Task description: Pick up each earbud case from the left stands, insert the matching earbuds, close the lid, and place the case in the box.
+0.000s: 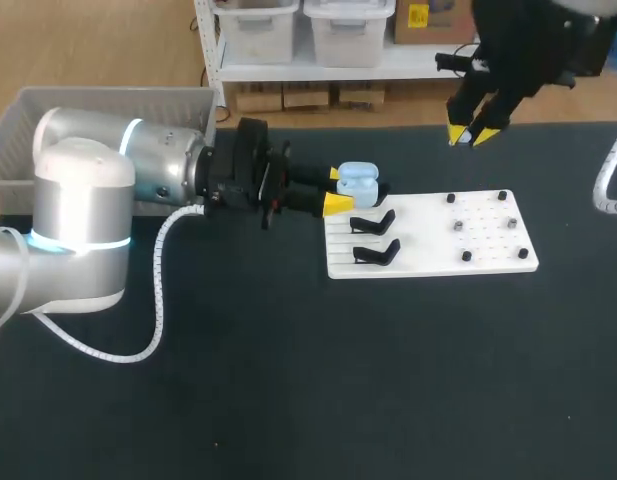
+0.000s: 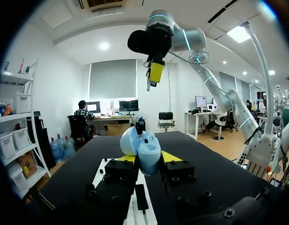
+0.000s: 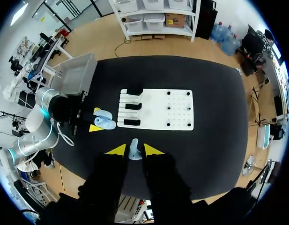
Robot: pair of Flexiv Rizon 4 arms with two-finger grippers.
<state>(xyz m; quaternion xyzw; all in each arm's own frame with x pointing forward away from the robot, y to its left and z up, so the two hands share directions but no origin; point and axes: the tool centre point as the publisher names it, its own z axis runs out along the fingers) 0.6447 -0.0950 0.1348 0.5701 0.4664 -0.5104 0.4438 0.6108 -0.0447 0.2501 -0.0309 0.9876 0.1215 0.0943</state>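
Pale-blue plastic earbud case (image 1: 358,182) sits with its rounded lid (image 2: 129,140) hinged open, pinched from both sides between the yellow tips of the left gripper (image 1: 340,190); in the left wrist view the case (image 2: 148,152) fills the gap between those fingers and stands upright over the end of the flat white board (image 1: 428,260). Three empty black angled stands (image 1: 374,222) lie on the board's left part, just beside the held case; small dark pegs (image 1: 458,226) dot its right part. The right gripper (image 1: 473,133) hangs high over the far edge of the black table (image 1: 288,380), well apart from the case; its jaws are pressed on a small pale earbud (image 3: 134,149), seen between its tips in the right wrist view. A grey plastic bin (image 1: 18,125) stands at the table's far left, behind the left arm.
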